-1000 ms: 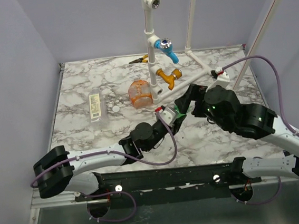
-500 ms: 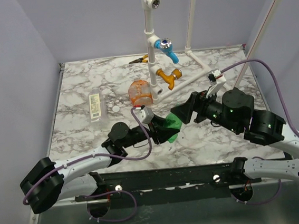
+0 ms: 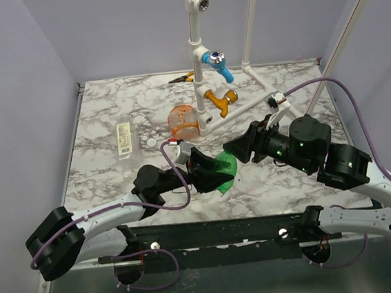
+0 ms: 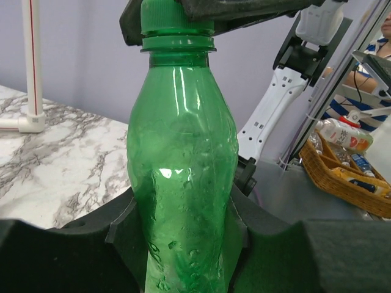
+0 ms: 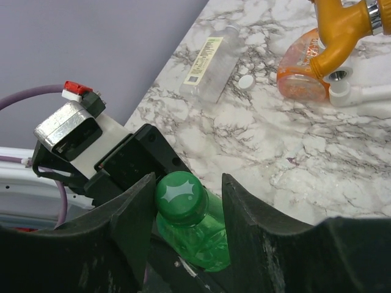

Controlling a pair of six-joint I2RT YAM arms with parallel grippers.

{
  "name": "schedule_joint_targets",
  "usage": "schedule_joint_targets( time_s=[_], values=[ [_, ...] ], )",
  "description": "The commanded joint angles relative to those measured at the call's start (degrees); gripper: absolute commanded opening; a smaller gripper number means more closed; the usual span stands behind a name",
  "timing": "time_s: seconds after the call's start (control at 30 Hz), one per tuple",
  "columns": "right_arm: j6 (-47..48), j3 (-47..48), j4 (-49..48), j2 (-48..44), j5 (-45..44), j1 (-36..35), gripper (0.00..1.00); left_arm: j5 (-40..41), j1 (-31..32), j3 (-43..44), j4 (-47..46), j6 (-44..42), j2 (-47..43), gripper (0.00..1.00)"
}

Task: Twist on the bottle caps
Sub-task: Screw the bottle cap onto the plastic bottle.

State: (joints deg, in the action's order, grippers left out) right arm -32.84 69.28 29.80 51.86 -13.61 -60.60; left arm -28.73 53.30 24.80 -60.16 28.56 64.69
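Marble-patterned tabletop point(image 3: 107, 169) is carrying three bottles and two caps, with two arms reaching in from the near edge.

At the far left, the clear bottle point(image 3: 124, 139) with its pale label is lying flat on its side. Just to its right, the white cap point(image 3: 152, 142) is resting loose on the table, apart from every bottle. Right of that, the orange bottle point(image 3: 183, 122) is sitting just beside the foot of the white pipe frame point(image 3: 194, 22), which is carrying two taps: a blue one point(image 3: 216, 60) higher up and an orange one point(image 3: 220, 100) below it.

Nearer the arms, at mid-table, the left gripper point(image 4: 183, 244) is clamping narrowly around the lower body of the green bottle point(image 4: 183, 159) and holding it tilted above the table, neck pointing up. The green cap point(image 5: 179, 196) is sitting on that neck.

From the right, the right gripper point(image 5: 186, 189) is straddling the green cap, its jaws standing partway apart. In the right wrist view one finger point(image 5: 137, 213) is lying close against the cap's side, while a thin gap is showing between the cap and the other finger point(image 5: 244, 220), so no firm hold on the cap is showing.
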Motion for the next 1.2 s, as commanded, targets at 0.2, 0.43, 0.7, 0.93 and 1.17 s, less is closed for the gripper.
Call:
schedule_joint_targets(
  time_s=[0.2,0.43,0.7,0.93,1.17],
  values=[
    [-0.5,-0.9,-0.7,-0.8,0.5,-0.2,0.37,-2.2,-0.7,-0.8,-5.5,2.7,-0.2,0.00],
    [-8.3,5.6,9.9,6.8,-7.2,-0.2,0.11,12.6,-0.5,2.0,6.3,-2.2,-1.6,0.00],
    [-27.1,16.2,29.1,22.1,-16.0,-0.3,0.06,42.9,7.0,8.9,22.5,-19.0,-2.3,0.00],
    [-30.9,12.5,25.5,23.6,-17.1,-0.3,0.05,57.2,13.8,11.8,23.8,-27.5,0.0,0.00],
    [-33.9,9.1,21.6,24.9,-16.5,-0.3,0.04,68.6,19.1,14.9,23.7,-36.1,4.6,0.00]
  ],
)
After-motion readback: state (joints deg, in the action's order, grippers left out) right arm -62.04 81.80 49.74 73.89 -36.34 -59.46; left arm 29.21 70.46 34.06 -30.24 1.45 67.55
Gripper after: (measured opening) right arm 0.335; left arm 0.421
